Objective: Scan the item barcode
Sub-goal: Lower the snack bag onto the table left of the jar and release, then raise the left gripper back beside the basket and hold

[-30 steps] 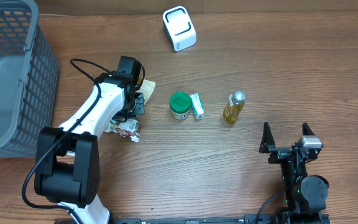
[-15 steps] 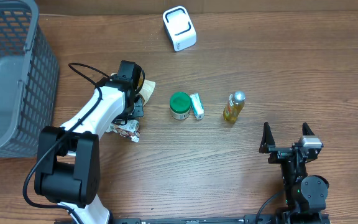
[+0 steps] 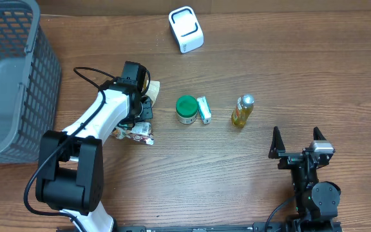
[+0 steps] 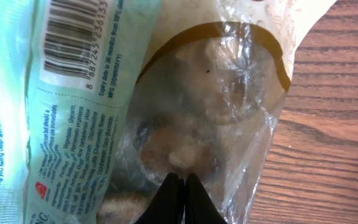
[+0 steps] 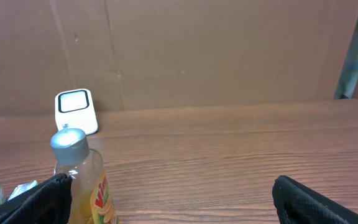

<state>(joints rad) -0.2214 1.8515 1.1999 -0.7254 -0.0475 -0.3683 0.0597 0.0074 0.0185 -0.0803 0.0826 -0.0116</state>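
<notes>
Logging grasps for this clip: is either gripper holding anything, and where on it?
The left gripper pinches the clear plastic packet at its transparent edge; the right gripper is open and empty.

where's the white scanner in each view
Overhead: the scanner sits at the top centre, at the far edge of the table.
Left wrist: not in it; a packet fills the view.
Right wrist: the scanner stands at the left, far back by the cardboard wall.
Shared landmark: the yellow bottle, nearer than the scanner in overhead and right wrist; the left wrist shares only the table.
</notes>
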